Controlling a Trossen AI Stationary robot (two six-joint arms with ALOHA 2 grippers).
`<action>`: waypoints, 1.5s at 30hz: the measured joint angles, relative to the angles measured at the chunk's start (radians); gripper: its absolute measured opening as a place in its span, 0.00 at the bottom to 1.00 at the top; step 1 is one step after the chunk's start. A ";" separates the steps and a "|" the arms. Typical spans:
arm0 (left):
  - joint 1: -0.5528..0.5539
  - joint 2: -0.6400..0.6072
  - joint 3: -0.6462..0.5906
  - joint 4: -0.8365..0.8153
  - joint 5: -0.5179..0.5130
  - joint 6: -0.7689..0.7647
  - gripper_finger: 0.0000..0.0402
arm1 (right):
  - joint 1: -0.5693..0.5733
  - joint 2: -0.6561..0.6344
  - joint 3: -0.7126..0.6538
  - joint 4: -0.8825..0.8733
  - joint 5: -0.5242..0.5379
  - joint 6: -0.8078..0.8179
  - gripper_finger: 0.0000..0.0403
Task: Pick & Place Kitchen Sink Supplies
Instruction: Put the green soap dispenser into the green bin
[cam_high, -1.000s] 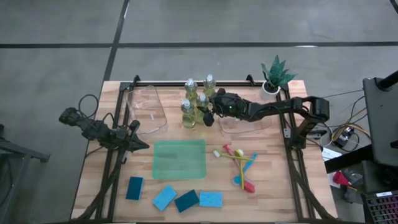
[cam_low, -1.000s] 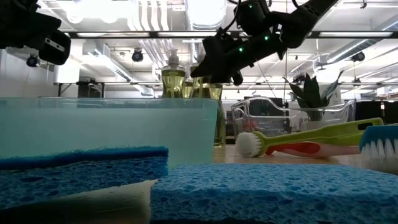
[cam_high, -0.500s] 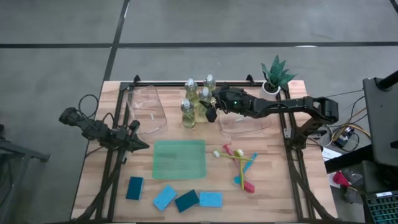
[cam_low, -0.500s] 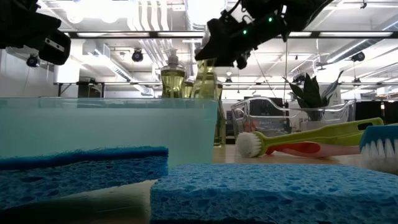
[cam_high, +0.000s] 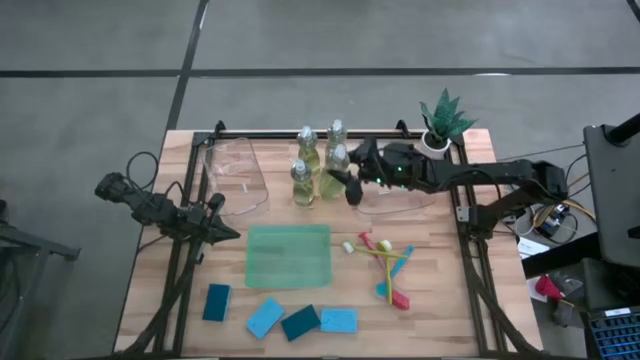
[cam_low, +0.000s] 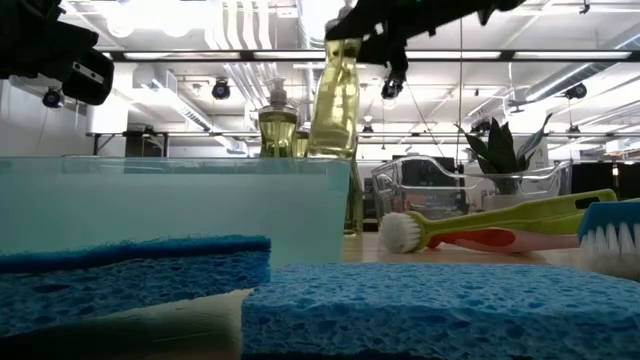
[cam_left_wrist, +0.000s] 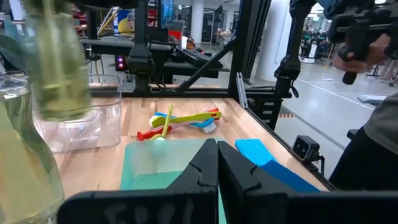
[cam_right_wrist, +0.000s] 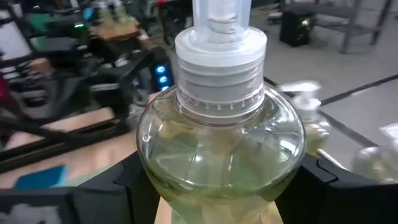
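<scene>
Four clear bottles of yellowish liquid with white caps are near the table's far edge. Three stand on the wood (cam_high: 307, 140), (cam_high: 337, 130), (cam_high: 299, 182). The fourth bottle (cam_high: 337, 160) is in my right gripper (cam_high: 349, 179), which is part open around it; it also shows in the low view (cam_low: 334, 100). Several blue sponges (cam_high: 264, 317) lie flat near the near edge. Red, yellow and blue brushes (cam_high: 385, 262) lie crossed right of the green mat (cam_high: 289, 256). My left gripper (cam_left_wrist: 217, 163) is shut and touches nothing, left of the mat (cam_high: 218, 227). My right gripper pinches the bottle between its two fingers (cam_right_wrist: 134, 180) at the rounded shoulder (cam_right_wrist: 155, 155), just under the white cap (cam_right_wrist: 221, 68). The fingers come level from the table's right side. The bottle stays upright and sits higher than the other bottles; the mat's edge hides its base in the low view.
A clear bin (cam_high: 238, 178) lies left of the bottles and another (cam_high: 400, 196) lies under my right arm. A small potted plant (cam_high: 443, 122) stands at the far right corner. Black frame rails run along the table's sides.
My right gripper has risen and drawn back toward the table's right edge, carrying one bottle up out of the cluster. The other three bottles have stayed in place.
</scene>
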 joint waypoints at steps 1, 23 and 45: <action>0.000 0.000 0.000 0.000 0.000 0.000 0.00 | 0.013 -0.003 0.004 0.001 0.000 0.000 0.59; 0.000 0.002 0.000 0.001 0.000 0.000 0.00 | 0.293 0.128 0.118 0.012 0.146 0.050 0.60; 0.000 0.007 0.000 0.000 0.000 0.000 0.00 | 0.346 0.402 0.099 0.162 0.241 0.093 0.59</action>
